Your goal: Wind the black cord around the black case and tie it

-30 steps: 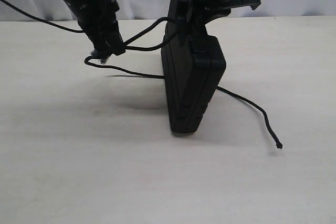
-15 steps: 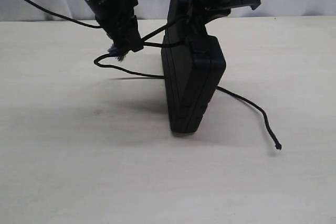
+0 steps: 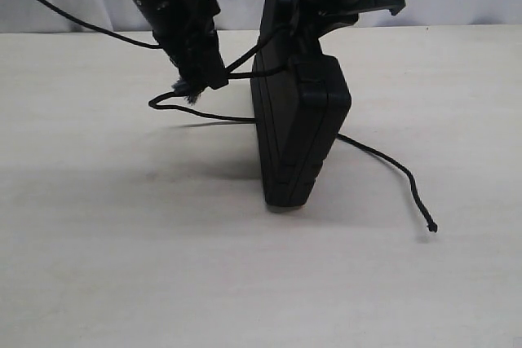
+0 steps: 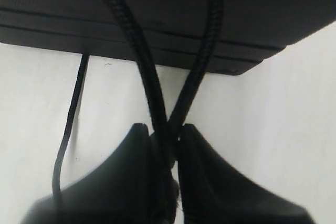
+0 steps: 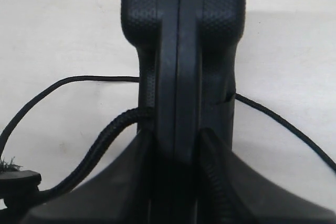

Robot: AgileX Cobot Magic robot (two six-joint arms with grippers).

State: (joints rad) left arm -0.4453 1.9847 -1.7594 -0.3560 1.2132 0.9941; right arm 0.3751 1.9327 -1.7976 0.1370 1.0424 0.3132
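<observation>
While the right gripper (image 5: 176, 148) squeezes the black case (image 3: 298, 132) upright, the left gripper (image 3: 204, 79), at its ten o'clock, pinches the black cord (image 3: 383, 156).

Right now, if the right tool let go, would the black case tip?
Probably: the black case stands on a narrow edge, clamped on top by the right tool. It looks rigid, so it should fall flat. The black cord, pinched in the left tool, might tug it.
</observation>
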